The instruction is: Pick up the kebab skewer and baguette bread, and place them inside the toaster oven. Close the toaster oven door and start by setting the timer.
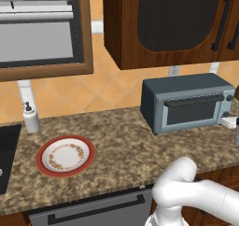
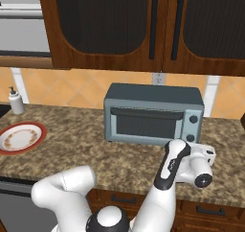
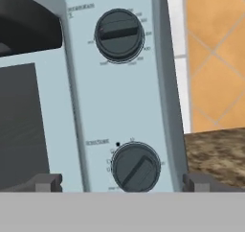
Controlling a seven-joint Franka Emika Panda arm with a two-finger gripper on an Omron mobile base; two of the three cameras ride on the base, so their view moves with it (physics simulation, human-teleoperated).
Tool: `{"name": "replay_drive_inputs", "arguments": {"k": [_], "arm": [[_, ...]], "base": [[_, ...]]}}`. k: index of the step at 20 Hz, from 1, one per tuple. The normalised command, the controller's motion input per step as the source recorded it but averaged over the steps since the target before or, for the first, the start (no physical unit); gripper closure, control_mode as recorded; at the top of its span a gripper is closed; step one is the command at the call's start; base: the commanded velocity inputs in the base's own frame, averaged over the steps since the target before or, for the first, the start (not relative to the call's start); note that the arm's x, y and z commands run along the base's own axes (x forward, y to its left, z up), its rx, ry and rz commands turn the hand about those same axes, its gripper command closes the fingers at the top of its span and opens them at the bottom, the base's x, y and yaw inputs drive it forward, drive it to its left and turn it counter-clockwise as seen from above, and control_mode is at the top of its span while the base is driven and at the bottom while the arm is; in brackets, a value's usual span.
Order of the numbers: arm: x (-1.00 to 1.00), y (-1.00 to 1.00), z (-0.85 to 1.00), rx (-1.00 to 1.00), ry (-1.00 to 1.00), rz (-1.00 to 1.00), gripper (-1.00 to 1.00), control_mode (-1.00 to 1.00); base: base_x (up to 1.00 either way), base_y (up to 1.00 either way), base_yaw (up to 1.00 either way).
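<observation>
The toaster oven door (image 2: 148,124) is shut, its dark glass hiding whatever lies inside. Dial lettering (hand view) is too small to read; the sink (image 1: 7,155) is cut off.

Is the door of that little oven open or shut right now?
Shut. The toaster oven door stands upright and flush with the front of the toaster oven, its bar handle up along the top edge.
</observation>
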Motion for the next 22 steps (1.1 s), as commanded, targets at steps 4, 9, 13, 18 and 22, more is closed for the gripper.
{"name": "replay_drive_inputs", "arguments": {"k": [4,9,13,18,22], "arm": [[0.20,0.00,-0.03,0.00,0.00,0.01,-1.00,-1.00],[0.20,0.00,-0.01,0.00,0.00,0.00,-1.00,-1.00],[0.02,0.00,-0.01,0.00,0.00,0.00,-1.00,-1.00],[0.00,0.00,-0.02,0.00,0.00,0.00,-1.00,-1.00],[0.00,0.00,0.00,0.00,0.00,0.00,-1.00,-1.00]], "base": [[0.00,0.00,0.00],[0.00,0.00,0.00],[0.00,0.00,0.00],[0.00,0.00,0.00],[0.00,0.00,0.00]]}}
